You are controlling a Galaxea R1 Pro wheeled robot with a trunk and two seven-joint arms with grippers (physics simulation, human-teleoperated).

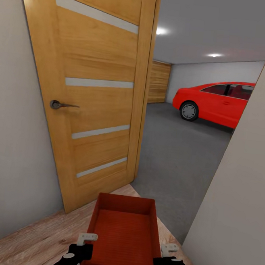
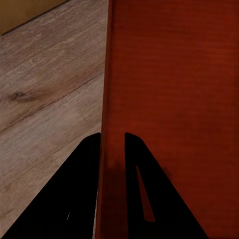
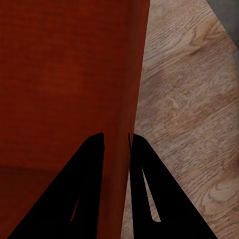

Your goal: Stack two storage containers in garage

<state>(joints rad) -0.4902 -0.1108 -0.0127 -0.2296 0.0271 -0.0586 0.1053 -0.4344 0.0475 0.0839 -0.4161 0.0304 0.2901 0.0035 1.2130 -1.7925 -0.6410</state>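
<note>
On the left stands the open orange wooden door [image 1: 94,92], its edge beside the doorway onto the garage's grey concrete floor [image 1: 175,153], where a red car [image 1: 218,102] is parked at the far right. Low in the middle, over wood plank flooring [image 1: 37,237], one storage container [image 1: 125,233] hangs between the arms. The left gripper [image 2: 112,144] is clamped on its left wall and the right gripper [image 3: 116,142] on its right wall, one finger inside and one outside.

Under me is light wood plank flooring [image 1: 37,237], which meets the grey concrete floor [image 1: 174,161] of the garage along a slanted edge at the doorway. On that concrete, well ahead and to my right, stands 1 red car [image 1: 218,102]. In my wrist views the planks [image 2: 45,99] run bare beneath me
</note>
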